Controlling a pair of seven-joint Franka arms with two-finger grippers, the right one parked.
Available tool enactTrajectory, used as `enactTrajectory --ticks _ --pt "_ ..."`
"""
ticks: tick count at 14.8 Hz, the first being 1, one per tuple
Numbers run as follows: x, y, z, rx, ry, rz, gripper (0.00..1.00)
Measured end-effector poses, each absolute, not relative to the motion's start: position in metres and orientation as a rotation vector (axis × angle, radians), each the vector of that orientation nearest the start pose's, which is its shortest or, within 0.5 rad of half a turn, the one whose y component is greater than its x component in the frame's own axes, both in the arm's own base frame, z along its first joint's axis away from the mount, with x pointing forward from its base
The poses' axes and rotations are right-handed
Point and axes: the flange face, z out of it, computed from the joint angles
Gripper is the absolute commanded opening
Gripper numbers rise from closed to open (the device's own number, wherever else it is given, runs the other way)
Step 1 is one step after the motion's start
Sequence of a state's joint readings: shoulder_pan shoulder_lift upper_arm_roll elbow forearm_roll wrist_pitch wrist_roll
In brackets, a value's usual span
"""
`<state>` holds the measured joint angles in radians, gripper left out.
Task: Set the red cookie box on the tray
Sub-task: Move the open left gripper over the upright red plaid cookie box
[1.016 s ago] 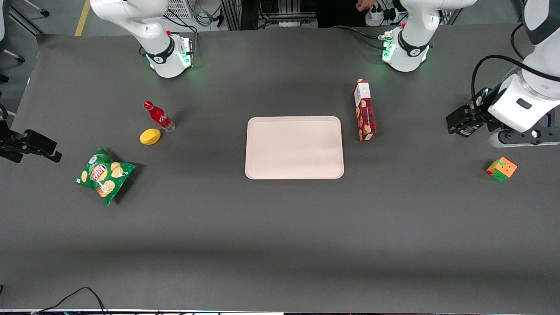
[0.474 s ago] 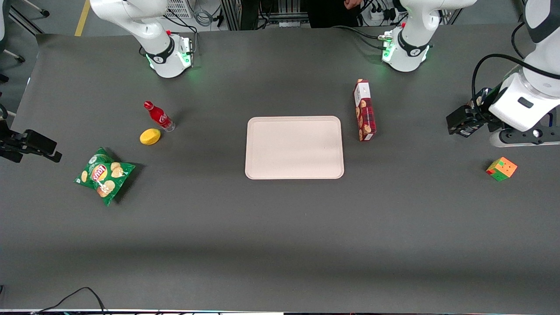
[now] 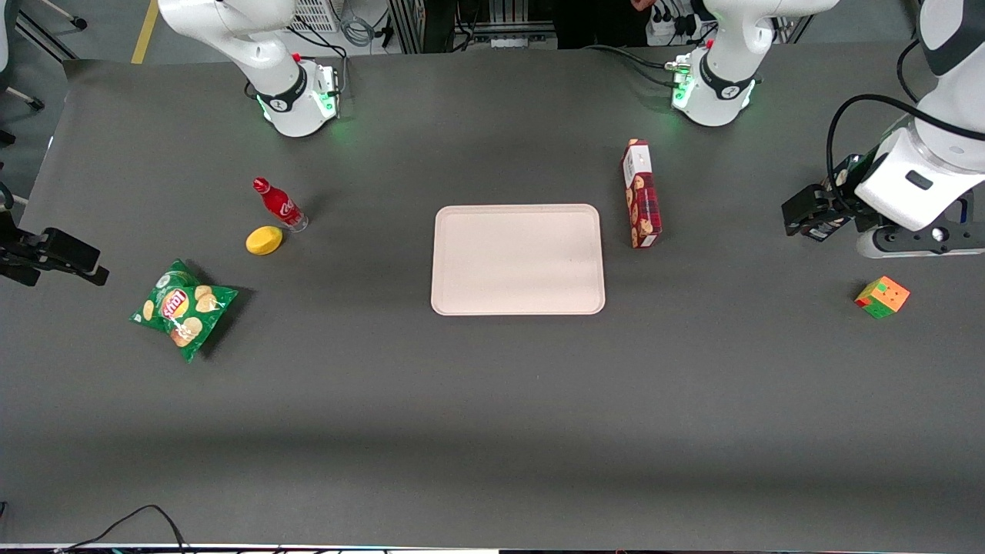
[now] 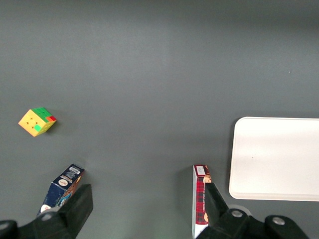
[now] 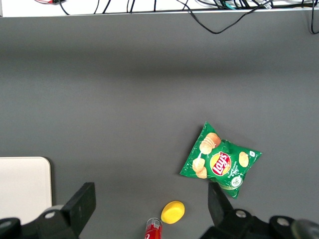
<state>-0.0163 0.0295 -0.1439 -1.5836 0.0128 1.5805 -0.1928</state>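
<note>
on dark grey table (image 3: 492, 431): red cookie box (image 3: 642, 194) standing on edge just beside bare tray (image 3: 517, 258), not yet grasped; hand (image 4: 144, 211) spread wide, holding nothing, well apart toward working arm's end; approach, grasp, placement all outstanding.

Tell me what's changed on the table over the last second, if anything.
Only the working arm has shifted: its gripper, open and holding nothing, has crept slightly toward the red cookie box while staying high at the working arm's end of the table. The box lies as it did beside the tray, not on it. The cube, chip bag, lemon and red bottle haven't moved.
</note>
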Motion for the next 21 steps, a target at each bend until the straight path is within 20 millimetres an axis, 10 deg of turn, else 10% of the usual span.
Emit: enactTrajectory --ticks 7,21 --pt "0.541 -0.093 0.58 -3.103 -0.029 0.18 1.0" --pt "0.405 -0.156 0.44 -3.077 -0.027 0.254 1.0"
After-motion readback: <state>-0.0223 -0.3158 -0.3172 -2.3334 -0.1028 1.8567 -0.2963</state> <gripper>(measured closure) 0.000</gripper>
